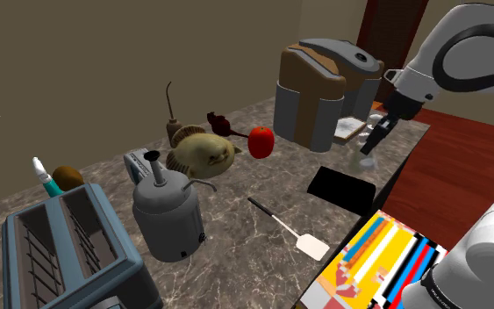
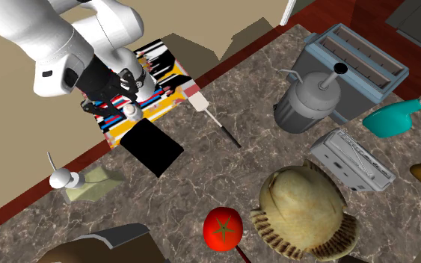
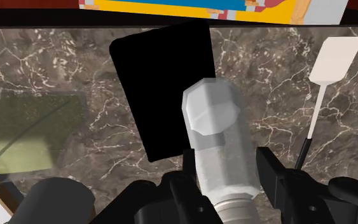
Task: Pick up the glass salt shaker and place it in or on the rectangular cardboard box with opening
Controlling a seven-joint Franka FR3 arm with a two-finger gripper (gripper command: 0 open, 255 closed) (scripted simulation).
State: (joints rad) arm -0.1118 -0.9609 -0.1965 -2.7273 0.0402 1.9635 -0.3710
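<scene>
Fingers (image 3: 191, 170) clenched on the salt shaker (image 3: 217, 137), one on each flank of its body. Gripper (image 2: 124, 96) hangs above the desk (image 2: 253, 90), the shaker off the surface. In the second exterior view the shaker (image 2: 131, 111) sits just over the far end of the black rectangular box (image 2: 152, 148).

Edges: the box lies flat beside the desk's border, next to the striped stand (image 2: 164, 63); a red-brown strip runs along that border. Open desk on both long sides of the box. Spatula (image 2: 214, 118) lies a little apart on one side, a green bottle (image 2: 93, 185) on the other.

Further in, and well apart from the box: tomato (image 2: 223, 229), toy fish (image 2: 302, 213), grey can (image 2: 306, 104), toaster (image 2: 354, 54).

Materials: desk is dark stone with pale veining. Shaker body is grey and semi-clear, its cap pale and faceted. Box is plain black with rounded corners. Spatula has a white blade on a thin dark handle.
</scene>
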